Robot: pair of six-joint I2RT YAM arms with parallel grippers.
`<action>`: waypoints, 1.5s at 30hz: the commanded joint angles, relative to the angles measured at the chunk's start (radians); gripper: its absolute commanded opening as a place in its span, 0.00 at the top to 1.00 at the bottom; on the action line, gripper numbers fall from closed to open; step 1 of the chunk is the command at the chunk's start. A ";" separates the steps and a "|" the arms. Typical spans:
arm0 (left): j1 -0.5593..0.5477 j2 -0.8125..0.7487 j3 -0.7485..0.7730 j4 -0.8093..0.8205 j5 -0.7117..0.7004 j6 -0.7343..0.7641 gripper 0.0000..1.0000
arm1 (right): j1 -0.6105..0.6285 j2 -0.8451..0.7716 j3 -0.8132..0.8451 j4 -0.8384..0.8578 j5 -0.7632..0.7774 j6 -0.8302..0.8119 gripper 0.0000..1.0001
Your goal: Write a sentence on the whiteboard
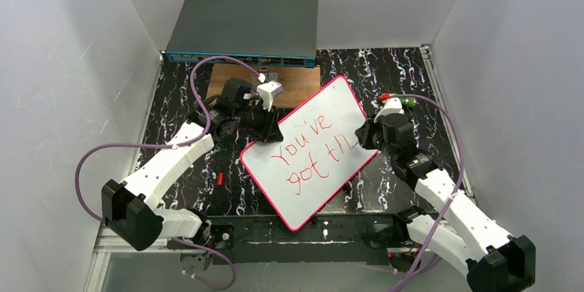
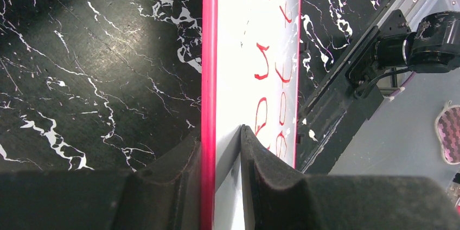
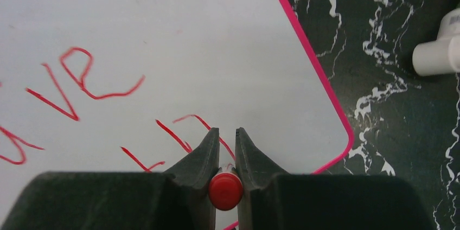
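The left gripper (image 2: 228,132) is closed on the pink-red rim of the whiteboard (image 2: 238,51). One pad is set on the white face and the other on the back, so the board is pinched at its left edge. The right gripper (image 3: 227,132) is closed around a red marker (image 3: 225,191), which is held upright between the jaws with its tip down at the end of the red writing (image 1: 303,149). "You've got" and the start of a further word can be read, so the sentence is judged to be partly written.

The whiteboard is seen near the middle of the table (image 1: 406,71), turned diagonally. One rounded corner is pointed at the near edge and the opposite one at the far edge, beside the wooden board (image 1: 299,85). It does not lie flat but is held up off the table.

The board is judged to be light, thin and stiff, with a smooth face. It is likely to shift under the marker's push unless it is steadied. It is best taken at the rim, clear of the writing, since fresh ink is easily smeared.

A green bottle lies at the right, beyond the whiteboard. A grey network switch box (image 1: 241,27) is set at the far edge, and a small red piece (image 1: 220,179), perhaps a cap, lies toward the left edge.
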 commanded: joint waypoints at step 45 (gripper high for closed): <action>0.000 -0.034 -0.016 -0.032 -0.153 0.125 1.00 | -0.054 0.186 0.102 0.128 0.029 -0.023 0.99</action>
